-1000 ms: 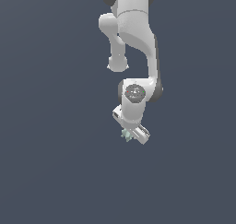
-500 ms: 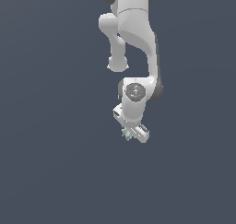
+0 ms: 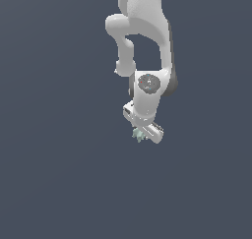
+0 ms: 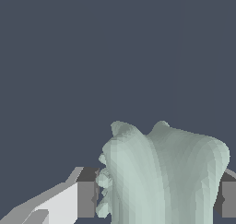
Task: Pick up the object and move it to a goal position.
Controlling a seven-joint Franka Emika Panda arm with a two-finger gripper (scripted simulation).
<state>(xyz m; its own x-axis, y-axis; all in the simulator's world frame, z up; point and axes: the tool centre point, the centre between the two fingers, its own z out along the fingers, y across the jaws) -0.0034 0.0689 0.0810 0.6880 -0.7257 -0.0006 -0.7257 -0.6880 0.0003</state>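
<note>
While the arm hangs down over the plain grey worktop [image 3: 54, 174], the pincer [image 3: 142, 130] is closed on the object [image 3: 138, 134], a pale mint spiky lump. From the wrist view the object [image 4: 161, 177] sits right between the two fingers [image 4: 86, 197], touching both, its lobes pointing away from the palm. No goal marker shows, so I cannot tell which way it must travel.

From the exterior view I see only a few mint spikes of the object [image 3: 138, 134]; the rest sits behind the tool [image 3: 142, 133], whose fingertips I can't make out. The arm [image 3: 142, 46] is cut off above. In the wrist view the object [image 4: 163, 177] runs past the frame edge, between both finger pads [image 4: 86, 198].
</note>
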